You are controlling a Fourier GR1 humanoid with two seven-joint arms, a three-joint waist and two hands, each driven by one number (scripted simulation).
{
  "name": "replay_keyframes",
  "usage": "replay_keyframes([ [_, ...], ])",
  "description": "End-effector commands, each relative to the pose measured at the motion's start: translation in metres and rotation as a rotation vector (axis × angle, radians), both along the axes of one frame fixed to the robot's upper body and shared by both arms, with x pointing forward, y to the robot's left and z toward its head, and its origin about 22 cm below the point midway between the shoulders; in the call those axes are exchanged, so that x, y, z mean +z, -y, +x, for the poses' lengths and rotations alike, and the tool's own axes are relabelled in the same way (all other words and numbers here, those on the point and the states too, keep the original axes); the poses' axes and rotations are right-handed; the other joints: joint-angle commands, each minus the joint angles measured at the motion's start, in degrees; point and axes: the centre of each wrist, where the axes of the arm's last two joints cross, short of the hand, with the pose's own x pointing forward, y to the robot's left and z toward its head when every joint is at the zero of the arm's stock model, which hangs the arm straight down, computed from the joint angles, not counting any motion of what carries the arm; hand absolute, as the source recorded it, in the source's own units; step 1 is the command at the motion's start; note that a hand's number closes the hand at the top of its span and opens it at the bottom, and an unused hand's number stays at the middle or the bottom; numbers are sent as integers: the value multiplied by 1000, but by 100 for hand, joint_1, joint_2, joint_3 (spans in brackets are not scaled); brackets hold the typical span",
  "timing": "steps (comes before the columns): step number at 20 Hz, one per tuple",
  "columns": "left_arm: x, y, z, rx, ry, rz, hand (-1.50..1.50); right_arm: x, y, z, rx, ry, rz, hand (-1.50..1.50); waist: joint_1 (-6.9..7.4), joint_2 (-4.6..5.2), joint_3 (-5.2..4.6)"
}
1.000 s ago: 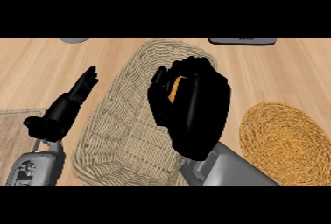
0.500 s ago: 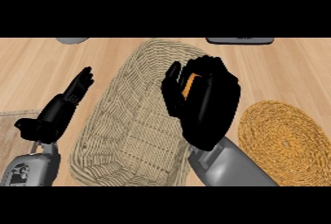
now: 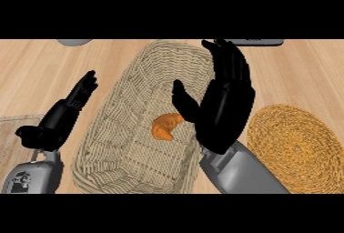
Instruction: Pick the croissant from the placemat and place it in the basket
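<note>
Now the croissant (image 3: 166, 126) lies in the basket (image 3: 114, 136); right hand (image 3: 225, 107) released, fingers straight.

croissant (image 3: 166, 127): 1 | wicker basket (image 3: 114, 136): 1 | round woven placemat (image 3: 295, 145): 1 | robot hand: 2, left (image 3: 57, 123), right (image 3: 225, 104) | counter (image 3: 33, 73): 1

Orange croissant (image 3: 166, 127), pale woven basket (image 3: 111, 136), golden-brown woven placemat (image 3: 295, 145), blk hands.
</note>
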Motion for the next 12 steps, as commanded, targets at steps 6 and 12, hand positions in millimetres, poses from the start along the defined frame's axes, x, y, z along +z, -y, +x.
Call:
replay_keyframes([
  [6, -2, 5, -2, 12, -16, 3, 0, 35, 13, 2, 10, 103, 303, -150, -20, -2, 1],
  [12, 7, -1, -2, 21, 0, -17, 0, 47, 43, -20, -1, 53, 485, -150, -83, -27, 4],
])
